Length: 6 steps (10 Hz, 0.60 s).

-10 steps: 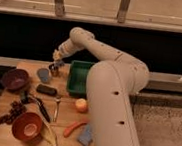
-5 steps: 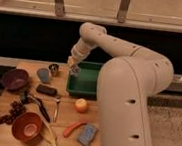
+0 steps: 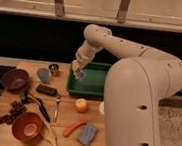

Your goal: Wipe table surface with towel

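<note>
My gripper (image 3: 78, 70) hangs at the end of the white arm, just above the left end of the green tray (image 3: 95, 90). It is shut on the towel (image 3: 79, 74), a small pale bluish-white bit of cloth that shows at the fingertips. The table surface (image 3: 63, 115) is light brown wood and spreads out below and to the left. The towel is over the tray, clear of the wood.
A metal cup (image 3: 53, 69) and a grey-blue round object (image 3: 44, 75) stand left of the tray. Further items are a dark bowl (image 3: 15, 78), a red bowl (image 3: 26, 125), grapes (image 3: 10, 112), utensils (image 3: 55, 107), an orange fruit (image 3: 81, 105) and a blue pad (image 3: 87, 135). My arm's bulk covers the right side.
The gripper has travelled right with the towel, from above the metal cup to over the tray's left end. The arm has swung to the right.
</note>
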### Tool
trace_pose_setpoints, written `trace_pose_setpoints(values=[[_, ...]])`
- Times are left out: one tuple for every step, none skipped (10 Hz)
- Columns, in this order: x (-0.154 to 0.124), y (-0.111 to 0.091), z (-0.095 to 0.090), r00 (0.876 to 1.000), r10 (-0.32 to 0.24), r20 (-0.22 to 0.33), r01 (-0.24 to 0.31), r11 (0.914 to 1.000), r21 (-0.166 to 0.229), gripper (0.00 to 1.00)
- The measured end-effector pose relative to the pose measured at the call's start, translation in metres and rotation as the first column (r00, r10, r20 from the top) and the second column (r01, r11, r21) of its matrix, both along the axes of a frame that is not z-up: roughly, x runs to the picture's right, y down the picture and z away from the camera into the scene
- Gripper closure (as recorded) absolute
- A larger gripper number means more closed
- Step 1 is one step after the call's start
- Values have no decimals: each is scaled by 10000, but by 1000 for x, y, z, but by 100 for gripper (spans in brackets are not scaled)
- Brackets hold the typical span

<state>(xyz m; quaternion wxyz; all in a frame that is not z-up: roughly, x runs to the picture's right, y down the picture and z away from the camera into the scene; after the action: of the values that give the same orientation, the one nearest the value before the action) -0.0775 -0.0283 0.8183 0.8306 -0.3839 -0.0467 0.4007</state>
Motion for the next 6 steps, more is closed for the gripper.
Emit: trace_pose_setpoints(values=[[1, 0, 0, 10000, 7, -5, -7, 10000, -4, 83], [0, 0, 1, 10000, -20, -4, 20, 10000, -39, 83], [-4, 3, 2, 9999, -142, 9, 142, 9998, -129, 83], [-12, 9, 2, 9994, -333, 70, 335, 9991, -242, 83], [-22, 23, -2, 9982, -586, 152, 592, 9974, -420, 83], [-29, 39, -10, 9973, -724, 143, 730, 9959, -537, 83]])
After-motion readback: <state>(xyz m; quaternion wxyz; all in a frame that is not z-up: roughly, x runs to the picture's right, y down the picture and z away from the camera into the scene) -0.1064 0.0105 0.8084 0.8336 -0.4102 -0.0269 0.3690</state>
